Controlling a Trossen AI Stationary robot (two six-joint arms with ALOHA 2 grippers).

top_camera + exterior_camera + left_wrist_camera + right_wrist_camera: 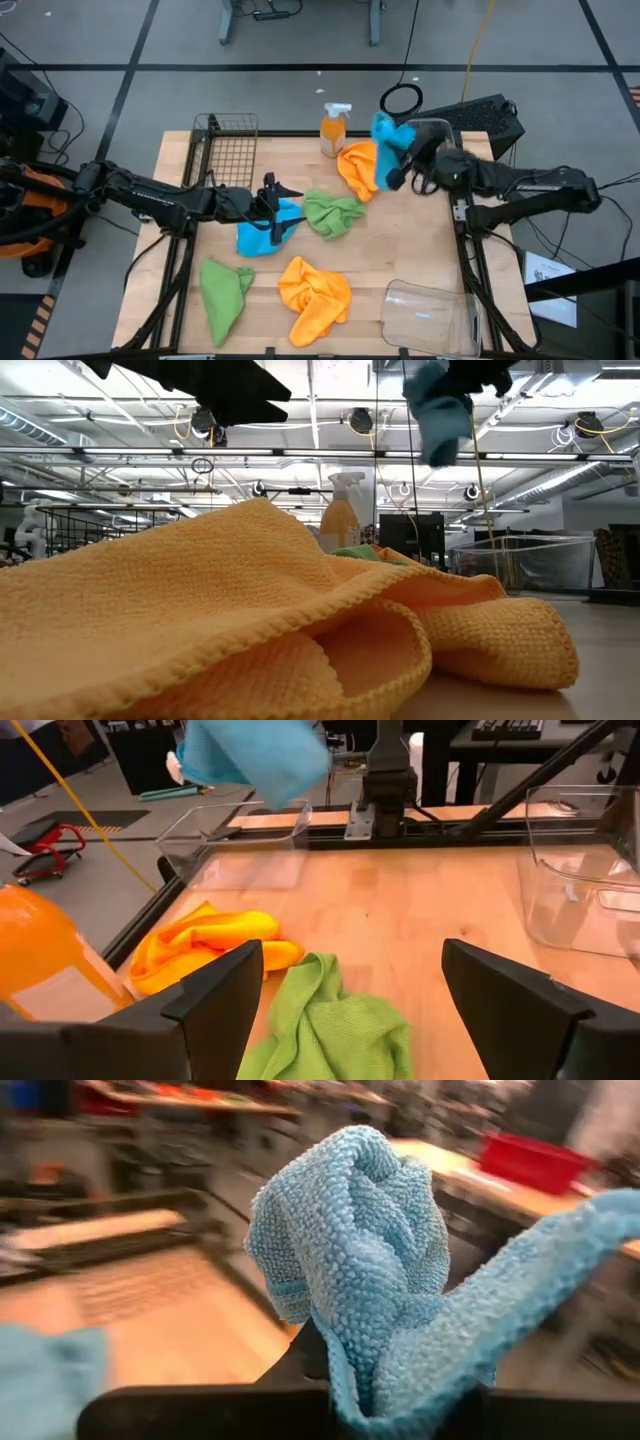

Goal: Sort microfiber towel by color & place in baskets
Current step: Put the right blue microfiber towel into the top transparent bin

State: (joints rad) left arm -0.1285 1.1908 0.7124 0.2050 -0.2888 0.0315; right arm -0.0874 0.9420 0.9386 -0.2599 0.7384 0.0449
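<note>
Right tool (403, 160), high view: clamped on one blue towel (385, 140), held above the far right part of the tabletop (420, 250), left of a clear basket (440, 130) at the far right edge. Left tool (272, 210): fingers spread, empty, just above a second blue towel (262, 232) near the middle. Count, towels: six. Two blue (one lifted, one flat). Two green: one at centre (333, 213) touching the flat blue one, one at the near left (225, 290). Two orange: one far (358, 168), just beside the lifted blue towel, one near centre (315, 292). Count, baskets: three. Black wire basket (228, 150) at the far left corner, clear one far right, another clear basket (430, 315) at the near right corner. One orange spray bottle (334, 130) at the far edge between the wire basket and the far orange towel. Open wood lies right of centre, between the green towel and the right edge.

Low view: near orange towel (250, 630) fills the foreground. Blue towel (440, 410) hangs high from the right tool. Spray bottle (340, 515) upright behind.

Left wrist view: left tool (350, 990) wide apart, nothing between its fingers (215, 990). Below it the centre green towel (335, 1025), the far orange towel (205, 945) beside it, bare wood beyond. Both clear baskets visible, one (235, 840) beyond the hanging blue towel (255, 755), one (580, 870) at the side.

Right wrist view: blue towel (370, 1270) bunched, pinched in the right tool (390, 1405).
</note>
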